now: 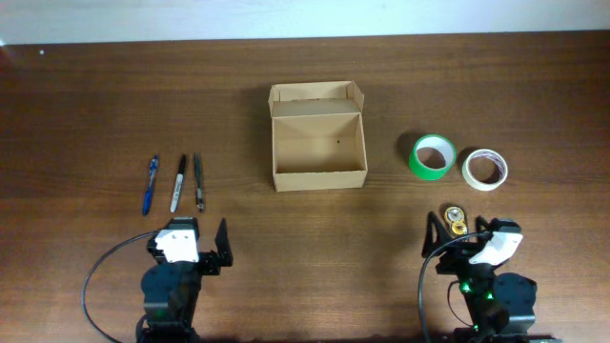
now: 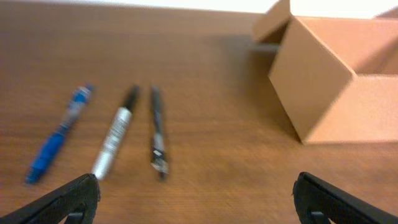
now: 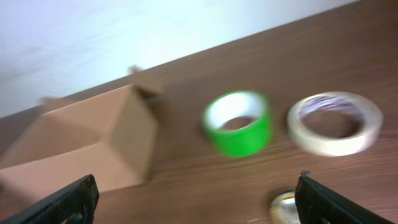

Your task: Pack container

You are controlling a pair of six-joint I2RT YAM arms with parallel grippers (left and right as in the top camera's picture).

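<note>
The container [image 1: 317,138] is an open tan cardboard box with its flap lid folded back, at the table's middle; it also shows in the left wrist view [image 2: 339,81] and the right wrist view [image 3: 81,140]. It looks empty. A green tape roll [image 1: 432,156] [image 3: 239,122] and a white tape roll [image 1: 485,169] [image 3: 336,122] lie right of it. A small gold-rimmed tape roll [image 1: 456,219] [image 3: 283,205] lies just in front of my right gripper [image 1: 460,233] [image 3: 196,202], which is open and empty. My left gripper [image 1: 205,243] [image 2: 196,199] is open and empty near the front edge.
A blue pen [image 1: 151,185] [image 2: 57,135], a silver-and-black marker [image 1: 177,183] [image 2: 115,132] and a dark pen [image 1: 199,182] [image 2: 157,132] lie side by side left of the box. A pale wall [image 3: 124,31] runs behind the table's far edge.
</note>
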